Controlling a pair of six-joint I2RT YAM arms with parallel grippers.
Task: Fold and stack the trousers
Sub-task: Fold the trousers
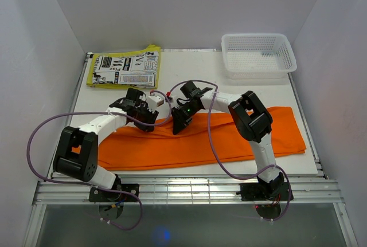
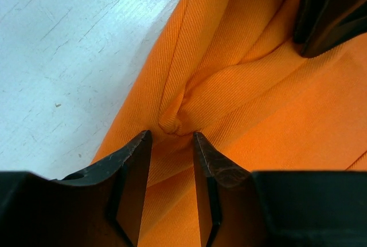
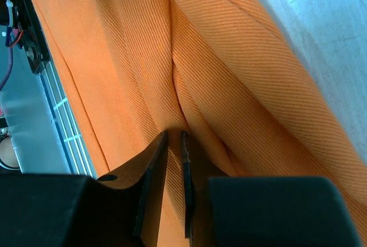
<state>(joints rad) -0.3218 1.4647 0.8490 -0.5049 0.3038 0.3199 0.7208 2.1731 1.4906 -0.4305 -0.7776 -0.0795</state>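
Observation:
The orange trousers lie in a long flat band across the near half of the table. Both grippers are at the band's far edge, left of centre, a short way apart. My left gripper is open, its fingertips either side of a small puckered fold in the trousers. My right gripper is shut on a raised ridge of the trousers, with only a thin strip of cloth between its jaws. The right gripper's dark finger shows in the left wrist view's top right corner.
A white mesh basket stands at the back right. A yellow-edged printed paper lies at the back left. Metal rails run along the table's near edge, and white walls close in both sides and the back.

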